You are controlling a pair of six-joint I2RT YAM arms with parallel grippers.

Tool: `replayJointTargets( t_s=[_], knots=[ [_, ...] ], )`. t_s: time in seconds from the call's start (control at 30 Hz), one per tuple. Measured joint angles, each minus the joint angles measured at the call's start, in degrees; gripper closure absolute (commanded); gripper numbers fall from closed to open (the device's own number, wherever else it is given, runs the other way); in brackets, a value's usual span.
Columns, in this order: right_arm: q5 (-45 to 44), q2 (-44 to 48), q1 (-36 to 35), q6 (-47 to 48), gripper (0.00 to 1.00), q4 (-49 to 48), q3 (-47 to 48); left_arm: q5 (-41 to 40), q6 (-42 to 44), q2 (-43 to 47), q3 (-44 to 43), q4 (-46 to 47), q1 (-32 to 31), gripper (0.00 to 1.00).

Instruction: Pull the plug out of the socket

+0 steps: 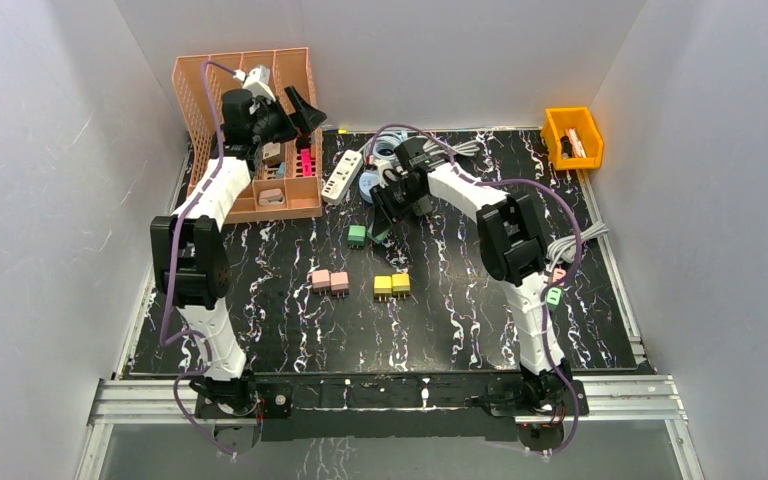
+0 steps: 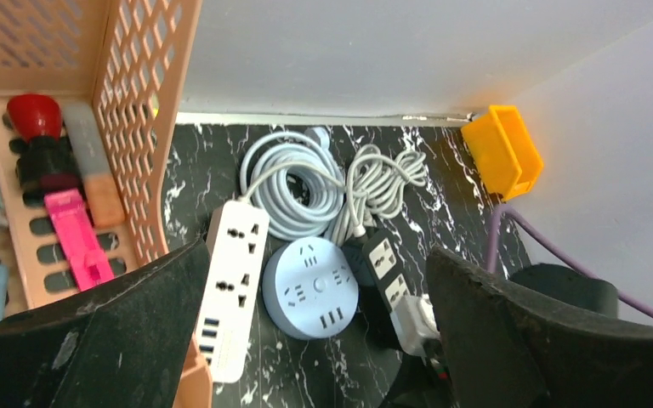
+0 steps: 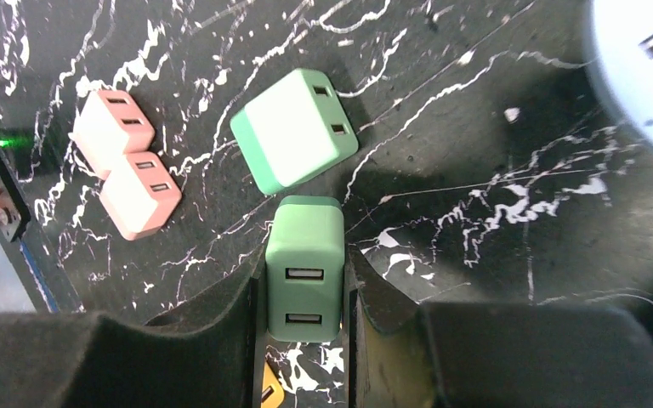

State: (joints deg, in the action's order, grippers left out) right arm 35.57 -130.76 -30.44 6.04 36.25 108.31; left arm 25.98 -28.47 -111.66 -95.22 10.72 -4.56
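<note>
Item: green plug [image 3: 304, 268], which was clamped by its narrow sides in the right gripper [image 3: 306, 293]. It sat low over the desk [image 3: 493, 102] and out of any socket, on the near side of the round blue socket [image 2: 310, 287] and the white power strip [image 2: 236, 280]. Orientation: its long axis ran in line with the fingers, port face toward the wrist and prongs hidden, and a loose green plug [image 3: 293, 140] lay just past its leading end, so the set-down likely belonged beside that. Left gripper [image 2: 316, 280]: it hung wide open and empty above the orange organizer's right side, the farther arm from the plug.
</note>
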Motion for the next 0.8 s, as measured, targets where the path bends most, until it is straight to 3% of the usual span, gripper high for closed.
replayJointTargets(
  t_s=[0.13,0.33,0.43,0.63,0.8],
  knots=[
    [0.87,-2.19,-0.5,0.87,0.68,2.69,0.74,0.9,-0.76,3.37,6.97,0.94,1.55,0.02],
    [-0.55,-2.27,-0.79,1.75,0.42,4.33,1.57,1.9,-0.39,4.87,13.18,-0.04,4.39,0.02],
    [-2.78,-2.27,-0.83,1.57,0.36,4.24,1.68,2.01,0.59,6.29,15.61,-1.09,5.16,0.02],
    [-8.41,-2.25,-0.87,-0.61,0.32,2.08,1.68,1.64,3.48,10.97,19.43,-3.19,5.11,0.04],
    [-12.85,0.63,-0.87,-6.14,0.32,-5.14,-2.27,1.2,6.08,13.84,20.98,-5.22,4.42,0.08]
  ],
)
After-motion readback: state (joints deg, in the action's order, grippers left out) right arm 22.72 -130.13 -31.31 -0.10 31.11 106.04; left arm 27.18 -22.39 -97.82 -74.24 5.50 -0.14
